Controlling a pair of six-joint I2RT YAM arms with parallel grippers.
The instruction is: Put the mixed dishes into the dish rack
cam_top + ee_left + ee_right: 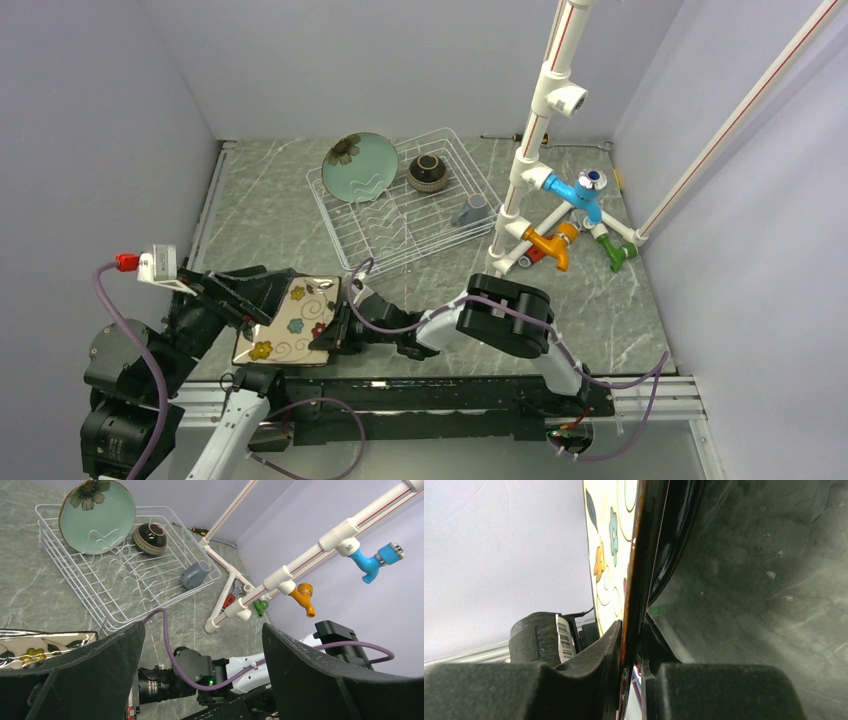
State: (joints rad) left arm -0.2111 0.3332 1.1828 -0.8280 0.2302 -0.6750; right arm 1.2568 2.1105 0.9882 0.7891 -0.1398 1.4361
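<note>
Racking looks part done: pale green round plate (360,167), brown bowl (429,172) and small grey mug (470,210) sit in the white wire dish rack (400,243), my right gripper (630,652) pinches the cream floral square plate (290,322) well short of it (left gripper (202,630) spread).

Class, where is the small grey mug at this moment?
In the top view the small grey mug lies inside the white wire dish rack, at its right edge, right of the brown bowl and near the white pipe stand.

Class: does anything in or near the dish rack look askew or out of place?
Yes. In the dish rack, the brown bowl sits tilted and the grey mug lies on its side. A screwdriver lies on the table behind it.
</note>
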